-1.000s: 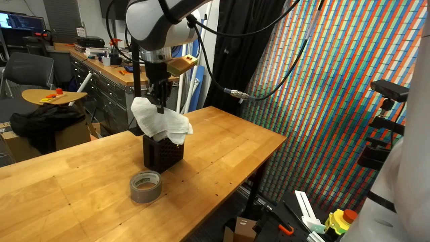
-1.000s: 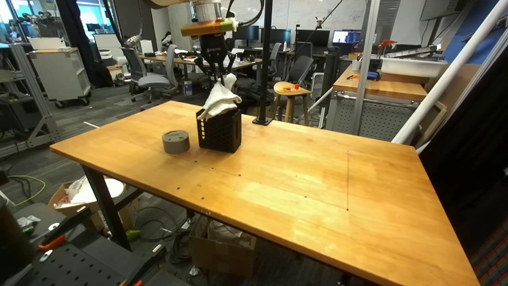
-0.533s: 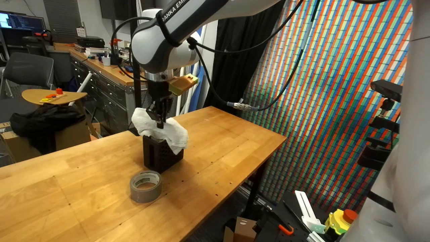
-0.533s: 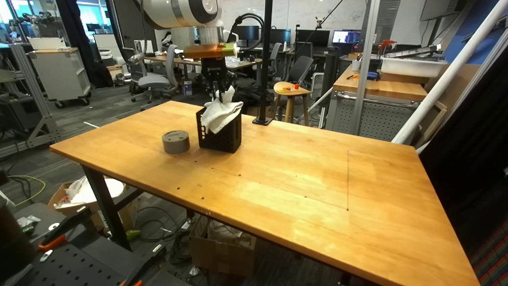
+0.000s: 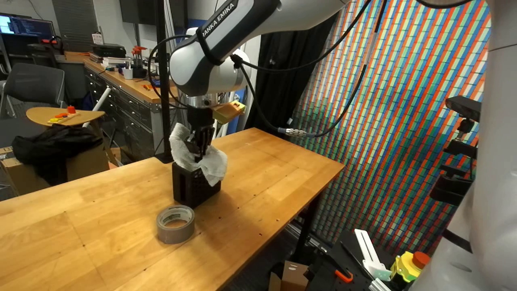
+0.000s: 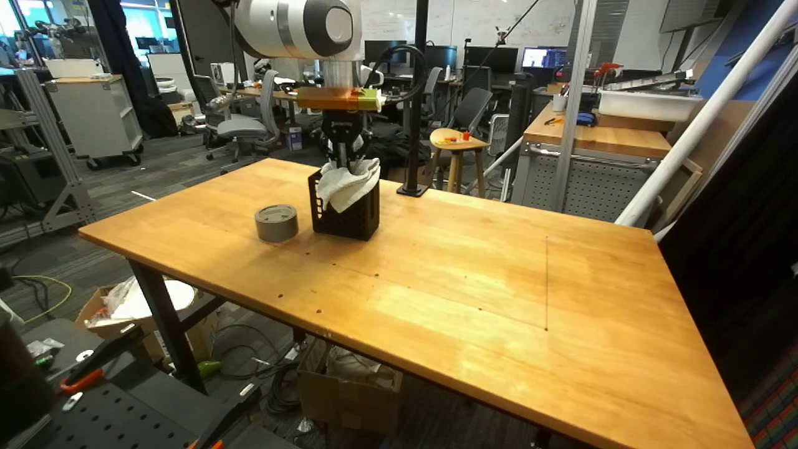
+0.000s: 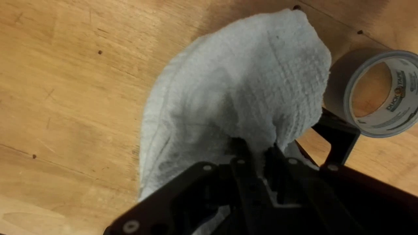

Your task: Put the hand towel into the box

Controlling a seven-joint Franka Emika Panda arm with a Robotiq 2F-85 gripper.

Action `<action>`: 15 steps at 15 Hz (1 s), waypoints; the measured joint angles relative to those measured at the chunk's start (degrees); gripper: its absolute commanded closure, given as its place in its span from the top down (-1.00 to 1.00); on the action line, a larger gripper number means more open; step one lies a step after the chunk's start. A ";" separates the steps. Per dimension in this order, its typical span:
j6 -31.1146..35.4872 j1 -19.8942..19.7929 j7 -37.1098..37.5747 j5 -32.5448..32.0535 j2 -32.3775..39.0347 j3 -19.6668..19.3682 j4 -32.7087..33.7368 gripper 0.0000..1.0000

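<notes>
Hand towel (image 7: 228,75) is slumped over the mouth of the box (image 6: 351,222), left of the middle in both exterior views. 1 flap hangs down outside the wall, and in an exterior view another lobe sticks up to the left of the gripper (image 7: 257,148). How much cloth is actually down inside I can't tell, the folds hide it. As for the gripper, its 2 jaws are nearly together in the wrist view with what looks like a pinched fold between them, so I'd say it has hold of the towel, ends buried in the cloth.

My guess is we're at the stuffing stage, and that outside flap is what I'd worry about. Let go now and the overhang could drag more towel out, or leave it draped on top like a hat. Push straight down and the jaws may just poke a dent while the edges spill over. Push off-centre and a small, light-looking box could tip or skid on the worktop (image 6: 474,299), maybe into the tape roll (image 5: 176,234) just beside it. Lifting out is risky too imo: nubbly fabric clings, so if the jaws don't open enough, the towel could ride back up with them.
</notes>
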 measured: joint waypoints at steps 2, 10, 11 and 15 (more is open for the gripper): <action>0.01 -0.52 -1.98 1.78 0.63 0.11 -0.08 -0.89; -3.44 -1.74 -8.31 5.52 6.07 1.54 -0.26 -0.89; -4.52 -1.75 -8.65 5.63 6.74 1.90 -0.28 -0.89; -6.91 -1.88 -9.07 6.27 6.96 2.17 -0.01 -0.88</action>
